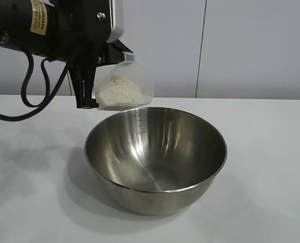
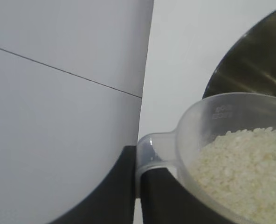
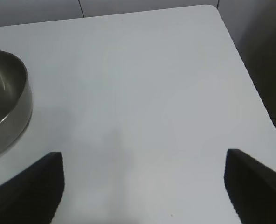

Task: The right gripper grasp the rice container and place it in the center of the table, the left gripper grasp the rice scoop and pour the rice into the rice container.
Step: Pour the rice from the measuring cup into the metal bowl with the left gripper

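Here, the rice container [image 1: 156, 158] sits mid-table [image 1: 271, 167]; just behind its rim, the left gripper [image 1: 89, 86] clamps the tilted rice scoop [image 1: 123, 91] of rice [image 1: 119, 93]. The right gripper [image 3: 142, 186] hangs wide open, empty.

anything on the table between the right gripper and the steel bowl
Nothing: bare table between right gripper and rice container, seen in the right wrist view.

Right gripper [image 3: 142, 186] spread wide above bare white table [image 3: 142, 93], steel rice container [image 3: 5, 100] well apart, table corner beyond
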Available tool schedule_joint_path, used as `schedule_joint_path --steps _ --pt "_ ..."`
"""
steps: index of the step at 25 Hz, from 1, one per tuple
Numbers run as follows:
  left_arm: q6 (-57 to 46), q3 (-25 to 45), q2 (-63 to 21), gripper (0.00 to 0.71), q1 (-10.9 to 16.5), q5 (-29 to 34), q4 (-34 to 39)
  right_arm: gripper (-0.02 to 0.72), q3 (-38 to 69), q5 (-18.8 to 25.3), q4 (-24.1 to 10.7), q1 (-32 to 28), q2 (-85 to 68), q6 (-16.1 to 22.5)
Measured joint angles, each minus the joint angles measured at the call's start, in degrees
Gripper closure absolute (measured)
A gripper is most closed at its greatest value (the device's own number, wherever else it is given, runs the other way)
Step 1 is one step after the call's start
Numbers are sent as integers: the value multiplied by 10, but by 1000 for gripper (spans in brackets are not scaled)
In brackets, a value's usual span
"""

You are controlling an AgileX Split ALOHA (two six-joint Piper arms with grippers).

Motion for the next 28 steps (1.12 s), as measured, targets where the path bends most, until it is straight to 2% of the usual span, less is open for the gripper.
schedule_joint_path --steps 7,11,18,23,28 --pt "178 0 0 701 -1 26 1 64 0 1 0 0 0 0" --pt "236 0 0 701 -1 26 1 64 0 1 0 0 0 0" --pt "294 0 0 701 -1 20 7 64 0 1 0 0 0 0" --pt "301 -1 0 701 -1 -10 17 64 0 1 0 0 0 0" --pt "321 -13 4 701 -1 -22 75 64 0 1 0 0 0 0"
